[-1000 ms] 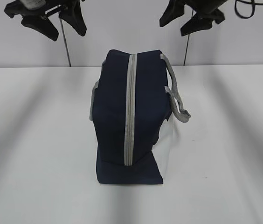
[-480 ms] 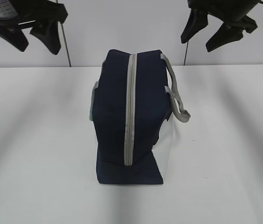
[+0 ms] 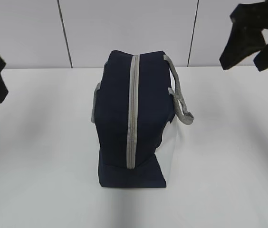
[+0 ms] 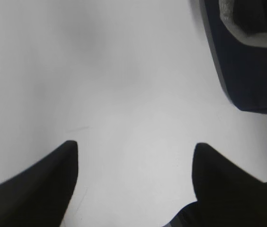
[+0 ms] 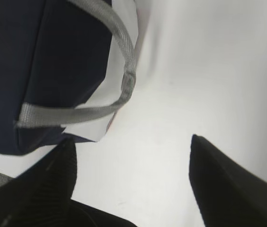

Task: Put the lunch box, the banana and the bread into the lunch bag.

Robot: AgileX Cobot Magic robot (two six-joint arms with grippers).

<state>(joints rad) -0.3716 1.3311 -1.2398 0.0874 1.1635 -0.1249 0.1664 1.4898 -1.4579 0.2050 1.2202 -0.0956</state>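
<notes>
The job looks done, and both grippers are drawing away: the navy blue fabric lunch bag (image 3: 131, 114) stands alone in the middle of the white table (image 3: 39, 142), and its grey zipper (image 3: 132, 111) runs closed along the whole top ridge and down the near end. No lunch box, banana or bread roll shows in any view, so where they lie cannot be told.

Left of the bag, the left gripper (image 4: 133, 177) hangs above bare table with its black fingers spread and nothing between them; only a dark corner of the bag and a bit of grey webbing show at the upper right of its wrist view. Right of the bag, the right gripper (image 5: 131, 177) is likewise spread and empty, just beside the grey webbing handle (image 5: 124, 71) that droops down the bag's right side over the white end panel (image 5: 117, 56).

To do this well, both grippers should just move clear of the soft bag and leave the zipper alone. The pull itself is not clearly visible, but with the zipper closed it need not be found. The bag is light fabric and may slide or tip if tugged unbraced.
</notes>
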